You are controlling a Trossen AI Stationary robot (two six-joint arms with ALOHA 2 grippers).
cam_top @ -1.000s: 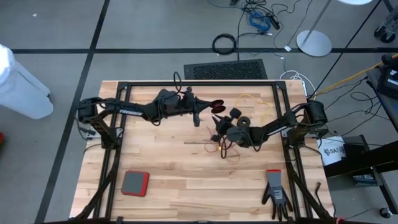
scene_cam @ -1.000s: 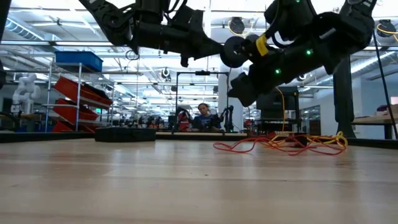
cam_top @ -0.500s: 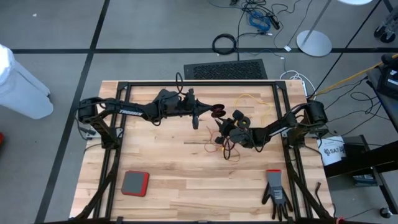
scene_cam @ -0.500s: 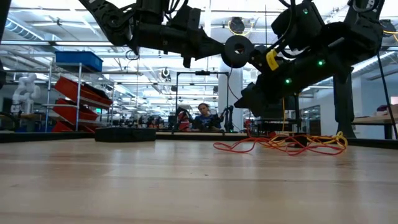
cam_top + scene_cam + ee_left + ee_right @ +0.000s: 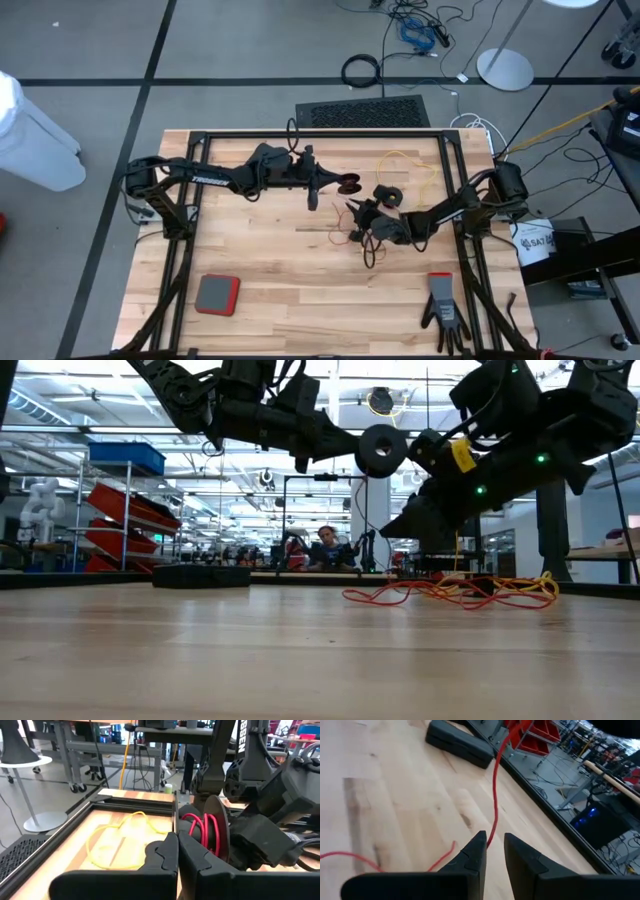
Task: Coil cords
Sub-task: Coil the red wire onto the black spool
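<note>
Since the earlier frame, my right gripper (image 5: 357,212) has slid from mid-table toward the near edge, and the reel (image 5: 349,182) has dipped slightly.

Red cord (image 5: 494,785) runs between the right fingers (image 5: 475,851), nearly closed on it: grasping, I judge. Left gripper (image 5: 177,851) is clenched on the reel at the table's (image 5: 270,290) middle, near the far edge.

Yellow cord (image 5: 405,160) lies loose by the far right corner.

To wind well: keep light tension, feed cord square to the reel.

Cord is thin, springy, tangle-prone; the reel (image 5: 218,832) has flat black discs; the table is pale matt wood.
</note>
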